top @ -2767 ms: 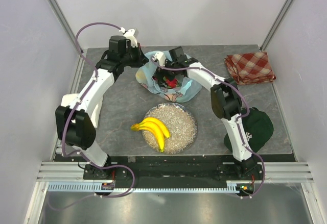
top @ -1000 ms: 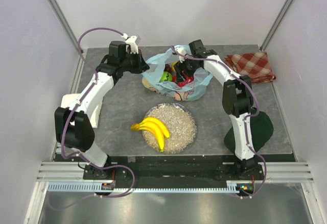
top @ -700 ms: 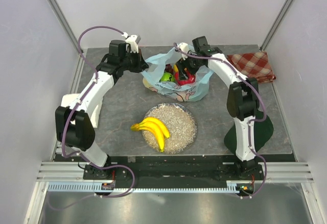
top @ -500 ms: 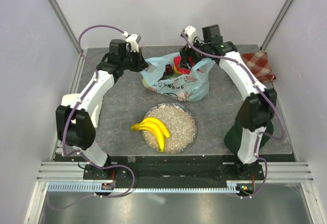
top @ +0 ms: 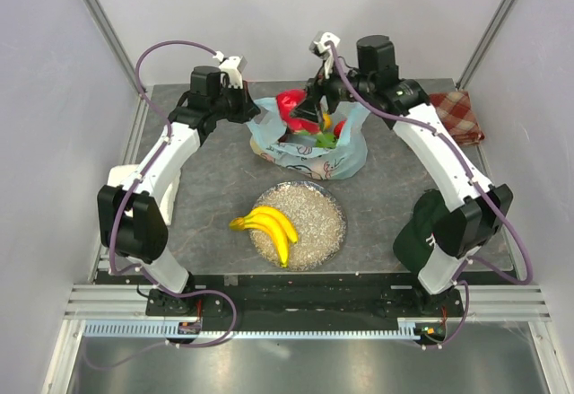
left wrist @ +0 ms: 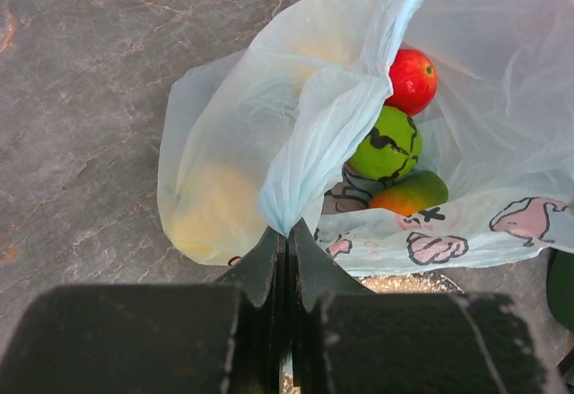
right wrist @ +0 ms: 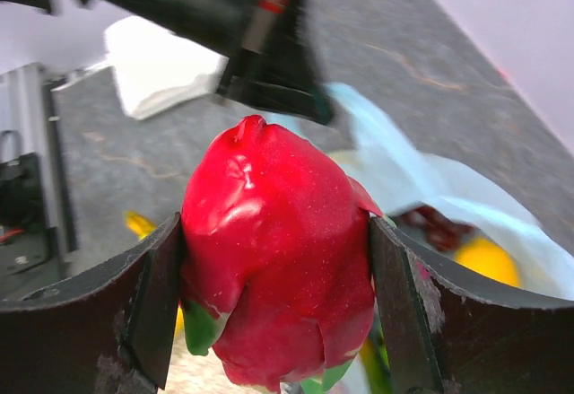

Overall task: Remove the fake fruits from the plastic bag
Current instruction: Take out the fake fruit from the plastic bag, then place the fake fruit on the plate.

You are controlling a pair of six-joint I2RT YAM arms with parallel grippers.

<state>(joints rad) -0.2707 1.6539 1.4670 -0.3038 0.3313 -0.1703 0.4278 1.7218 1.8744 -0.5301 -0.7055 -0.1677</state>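
Your right tool (right wrist: pixel 276 268) is clamped across the waist of the dragon fruit (top: pixel 289 104), one finger on each flank, and holds it in the air above the mouth of the plastic bag (top: pixel 314 153). The fruit is glossy hard plastic and probably hollow and light, so weight should not trouble you. Slip might, since the skin is smooth and the body tapers toward both ends. I judge the widest band, where you have it, to be the safest hold. Your left tool (left wrist: pixel 287 241) has its fingers pressed together on a gathered fold of the bag's rim, keeping the mouth spread toward the left. The film is thin, crinkly and limp, and it is likely to cling, or to drag the whole bag along if a fruit snags it, so that pinch looks worth having. Inside the bag you can see a red apple (left wrist: pixel 412 80), a round green fruit (left wrist: pixel 386 145) with dark stripes and a green-orange mango (left wrist: pixel 408 194). The right wrist view also shows a yellow piece (right wrist: pixel 484 259) deeper in. All look slick and rounded, so they are best taken across the middle. The banana bunch (top: pixel 267 226) is out of the bag, lying over the left rim of the speckled plate (top: pixel 316 219) near the front of the tabletop (top: pixel 206 179). The bag carries pink cartoon figures with dark outlines, and no word or brand is legible.
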